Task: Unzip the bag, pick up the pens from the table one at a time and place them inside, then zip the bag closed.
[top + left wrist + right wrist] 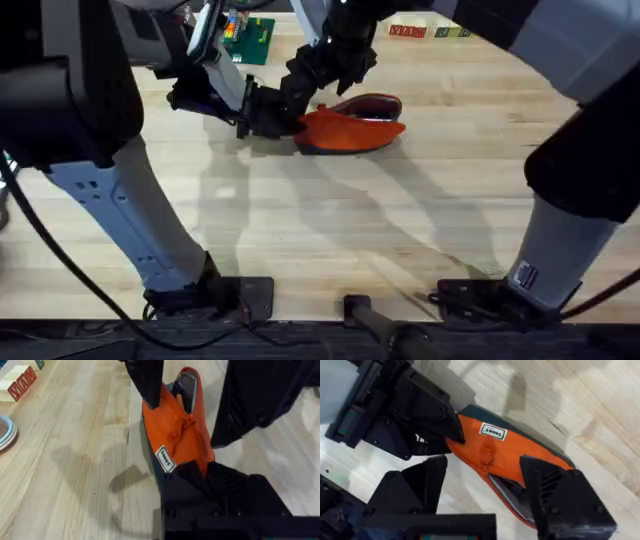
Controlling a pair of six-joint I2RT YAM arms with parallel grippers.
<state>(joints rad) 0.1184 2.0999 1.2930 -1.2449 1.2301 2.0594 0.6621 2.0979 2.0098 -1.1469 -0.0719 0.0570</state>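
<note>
The orange bag (355,128) lies on the table (330,220), its top partly unzipped with dark lining (186,382) showing at the far end. My left gripper (283,120) is shut on the bag's near left end (192,471). Above the same end, my right gripper (320,85) hangs open, its two black fingers (427,482) straddling the bag on either side of the orange zipper cord (485,454). The bag's white label (494,432) faces the right wrist camera. The pens are out of view.
Wooden letter blocks (410,30) sit at the table's far edge, with a green object (250,40) to their left. A pale blue plate's rim (5,430) shows beside the blocks (20,382). Bare wood stretches in front of the bag.
</note>
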